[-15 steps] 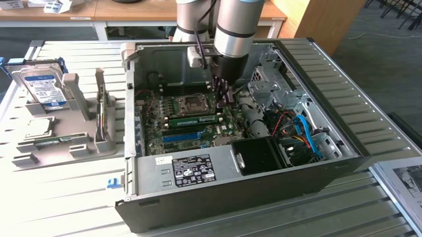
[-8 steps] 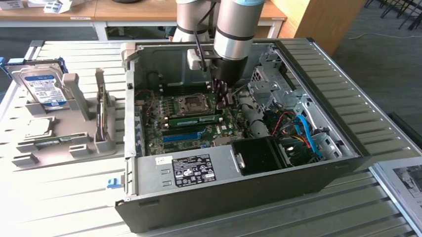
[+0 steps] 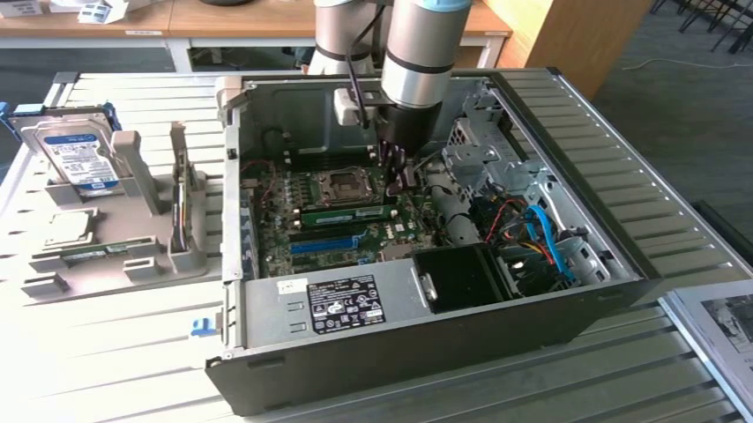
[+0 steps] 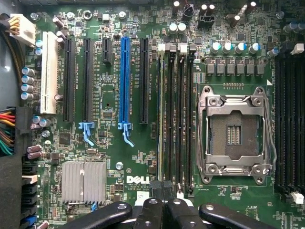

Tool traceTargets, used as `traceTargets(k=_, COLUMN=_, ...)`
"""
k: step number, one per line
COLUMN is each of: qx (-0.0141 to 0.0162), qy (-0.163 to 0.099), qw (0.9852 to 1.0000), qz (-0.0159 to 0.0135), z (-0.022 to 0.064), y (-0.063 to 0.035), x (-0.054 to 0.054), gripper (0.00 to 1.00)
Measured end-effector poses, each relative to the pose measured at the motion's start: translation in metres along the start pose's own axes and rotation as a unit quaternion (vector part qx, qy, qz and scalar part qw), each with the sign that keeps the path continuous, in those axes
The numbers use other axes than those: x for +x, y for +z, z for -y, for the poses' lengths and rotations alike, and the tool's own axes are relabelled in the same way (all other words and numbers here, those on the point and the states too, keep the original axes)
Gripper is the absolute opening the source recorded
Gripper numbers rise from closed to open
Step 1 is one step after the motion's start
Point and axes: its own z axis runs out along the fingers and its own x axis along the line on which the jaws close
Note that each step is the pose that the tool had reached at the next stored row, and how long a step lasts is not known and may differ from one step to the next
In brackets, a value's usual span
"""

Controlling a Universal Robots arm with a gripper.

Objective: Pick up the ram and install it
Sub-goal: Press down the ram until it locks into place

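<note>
Exterior view: an open computer case [image 3: 612, 264] lies on its side on a slatted table [image 3: 118, 370], with the motherboard facing up. The ram [image 3: 351, 214] stands in a memory slot on the board with its long green face showing, between the processor socket [image 3: 344, 183] and the blue expansion slot [image 3: 324, 243]. It looks level along its length; whether it is latched I cannot tell. At the exterior view's left, well apart from the case, a grey fixture [image 3: 130, 256] carries a hard drive [image 3: 77, 154] with a blue-white label, standing tilted. A square silver processor chip [image 3: 70, 227] lies flat just below the drive.

Wrist view, board seen from straight above: the socket's contact field is exposed inside its metal frame. 4 dark memory slots run side by side next to it. A finned heatsink [image 4: 83, 181] sits beside the DELL logo, and a white slot [image 4: 47, 71] ends the expansion row. Here the ram is edge-on, a thin line among the 4 slots and hard to separate from them.

Pose: the arm [image 3: 418, 53] drops straight down into the case with the wrist vertical. The gripper [image 3: 400, 176] points at the board, over the ram's end at the exterior view's right. Its fingers [image 4: 150, 210] are clenched together with nothing between them. Whether the tips touch the ram I cannot tell
</note>
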Motion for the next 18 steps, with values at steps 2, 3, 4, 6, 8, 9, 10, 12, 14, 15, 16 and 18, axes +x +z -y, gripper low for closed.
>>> traceTargets(k=2, qx=0.0, qy=0.0, qw=1.0, qz=0.0, z=0.0014, y=0.0, x=0.0, gripper=0.1)
traceTargets(k=3, qx=0.0, qy=0.0, qw=1.0, qz=0.0001, z=0.0018, y=0.0, x=0.0, gripper=0.1)
traceTargets(k=4, qx=0.0, qy=0.0, qw=1.0, qz=0.0, z=0.0018, y=0.0, x=0.0, gripper=0.1)
traceTargets(k=6, qx=0.0, qy=0.0, qw=1.0, qz=0.0, z=0.0018, y=0.0, x=0.0, gripper=0.1)
traceTargets(k=8, qx=0.0, qy=0.0, qw=1.0, qz=0.0002, z=0.0018, y=0.0004, x=0.0, gripper=0.1)
traceTargets(k=9, qx=0.0, qy=0.0, qw=1.0, qz=0.0002, z=0.0019, y=0.0008, x=-0.0001, gripper=0.1)
traceTargets(k=10, qx=0.0, qy=0.0, qw=1.0, qz=0.0001, z=0.0019, y=0.0012, x=-0.0001, gripper=0.1)
traceTargets(k=12, qx=0.0, qy=0.0, qw=1.0, qz=0.0, z=0.0019, y=0.002, x=-0.0001, gripper=0.1)
traceTargets(k=14, qx=0.0, qy=0.0, qw=1.0, qz=0.0, z=0.002, y=0.0029, x=-0.0002, gripper=0.1)
traceTargets(k=15, qx=0.0, qy=0.0, qw=1.0, qz=0.0, z=0.002, y=0.0034, x=-0.0002, gripper=0.1)
traceTargets(k=16, qx=0.0, qy=0.0, qw=1.0, qz=0.0, z=0.002, y=0.0039, x=-0.0002, gripper=0.1)
traceTargets(k=18, qx=0.0, qy=0.0, qw=1.0, qz=0.0, z=0.002, y=0.0048, x=-0.0003, gripper=0.1)
